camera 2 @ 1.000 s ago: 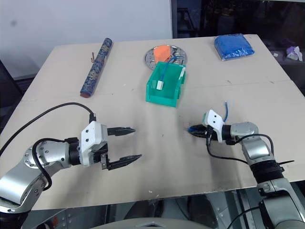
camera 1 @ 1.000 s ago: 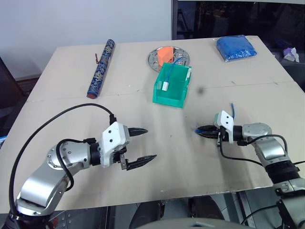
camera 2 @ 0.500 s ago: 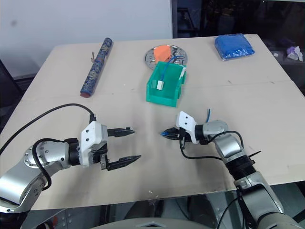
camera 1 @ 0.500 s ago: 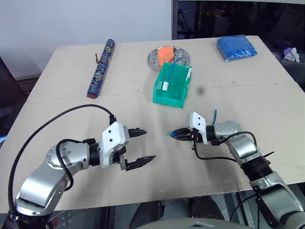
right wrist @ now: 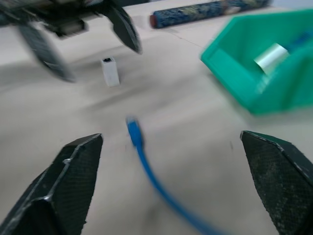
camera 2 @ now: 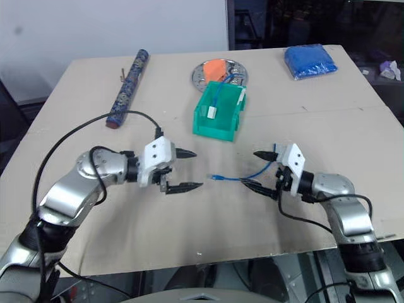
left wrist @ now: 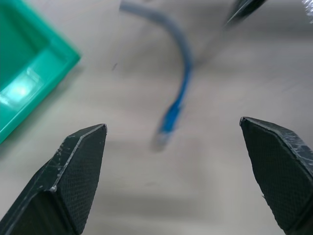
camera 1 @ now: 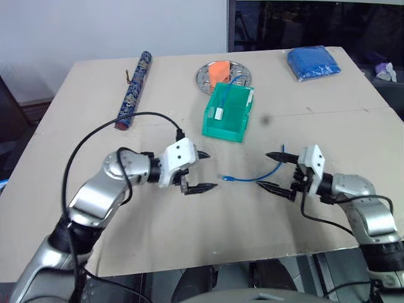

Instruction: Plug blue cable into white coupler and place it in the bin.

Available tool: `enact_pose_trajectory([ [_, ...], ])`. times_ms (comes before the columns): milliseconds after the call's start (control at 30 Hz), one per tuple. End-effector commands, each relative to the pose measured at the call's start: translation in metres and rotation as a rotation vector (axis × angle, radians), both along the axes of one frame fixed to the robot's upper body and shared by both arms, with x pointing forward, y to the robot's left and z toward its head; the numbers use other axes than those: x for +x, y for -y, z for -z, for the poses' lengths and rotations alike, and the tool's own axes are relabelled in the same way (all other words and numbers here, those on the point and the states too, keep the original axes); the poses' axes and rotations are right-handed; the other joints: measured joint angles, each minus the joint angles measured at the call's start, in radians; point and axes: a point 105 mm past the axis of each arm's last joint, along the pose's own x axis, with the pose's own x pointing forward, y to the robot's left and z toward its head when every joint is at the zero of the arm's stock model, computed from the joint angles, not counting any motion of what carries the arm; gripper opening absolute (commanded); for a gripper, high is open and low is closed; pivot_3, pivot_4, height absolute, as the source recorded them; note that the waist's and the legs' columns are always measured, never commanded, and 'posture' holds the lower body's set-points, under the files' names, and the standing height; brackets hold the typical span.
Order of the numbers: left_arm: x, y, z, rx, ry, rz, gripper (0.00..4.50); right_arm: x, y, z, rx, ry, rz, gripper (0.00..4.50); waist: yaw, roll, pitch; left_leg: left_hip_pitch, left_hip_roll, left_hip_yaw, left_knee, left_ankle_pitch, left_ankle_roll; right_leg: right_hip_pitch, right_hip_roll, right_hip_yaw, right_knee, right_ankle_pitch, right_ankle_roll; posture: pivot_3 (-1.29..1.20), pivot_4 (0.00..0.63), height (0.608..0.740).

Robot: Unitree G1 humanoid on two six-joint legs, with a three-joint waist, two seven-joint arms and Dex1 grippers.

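Head camera, left and right eyes. We are looking down on a tan table (camera 1: 315, 136). The blue cable (camera 1: 255, 177) is lying loose on it between our two arms, its plug tip pointing toward the left gripper (camera 1: 203, 171) and its far end curving up between the fingers of the right gripper (camera 1: 276, 171). Both grippers are standing wide open and holding nothing. The bin (camera 1: 228, 112) is sitting farther back, near the middle of the table, with another blue cable and its white block inside. Behind the bin we are seeing a round metal plate (camera 1: 205, 77); a patterned tube (camera 1: 133, 90) is lying to the left and a blue padded bag (camera 1: 313, 63) at the far right.

Left wrist camera. We are sighting between two spread black fingers (left wrist: 73, 176) at the cable's plug end, which is resting on the table just ahead, with a corner of the green bin off to one side.

Right wrist camera. The white coupler (right wrist: 110, 71) is standing on the table just beyond the cable's plug, close under the left gripper's fingers — well apart from the bin.

Risks, as we judge them. The cable is light and free, so a closing finger may push it sideways rather than catching it. The coupler is tiny and upright — a brush from the left fingers could be tipping it or turning its socket away from the plug.
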Motion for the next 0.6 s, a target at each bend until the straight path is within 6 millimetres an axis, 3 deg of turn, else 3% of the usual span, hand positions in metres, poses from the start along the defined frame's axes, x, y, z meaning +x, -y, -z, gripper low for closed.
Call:
enact_pose_trajectory([
  [33, 0.005, 0.01, 0.005, 0.04, 0.002, 0.112, 4.5, -0.009, 0.013, -0.004, -0.02, 0.045, 0.031, 4.47, 0.0, 0.0, 0.0, 0.0, 0.0, 0.0, 0.0, 0.0, 0.0, 0.0, 0.0, 0.0, 0.0, 0.0, 0.0, 0.0, 0.15, 0.74],
  [400, 0.021, 0.02, 0.028, 0.151, -0.011, 0.258, 4.5, -0.025, 0.014, -0.002, 0.015, 0.047, 0.075, 4.47, 0.004, -0.001, 0.0, 0.0, 0.0, -0.001, 0.002, 0.0, 0.0, 0.0, 0.002, 0.0, 0.001, 0.0, 0.0, 0.0, 0.15, 0.74],
  [600, 0.016, 0.028, 0.03, 0.125, -0.001, 0.291, 4.5, -0.03, 0.017, -0.001, 0.022, 0.028, 0.06, 4.47, 0.002, -0.001, 0.0, 0.0, 0.0, -0.001, 0.002, 0.0, 0.0, 0.0, 0.002, 0.0, 0.001, 0.0, 0.0, 0.0, 0.15, 0.74],
])
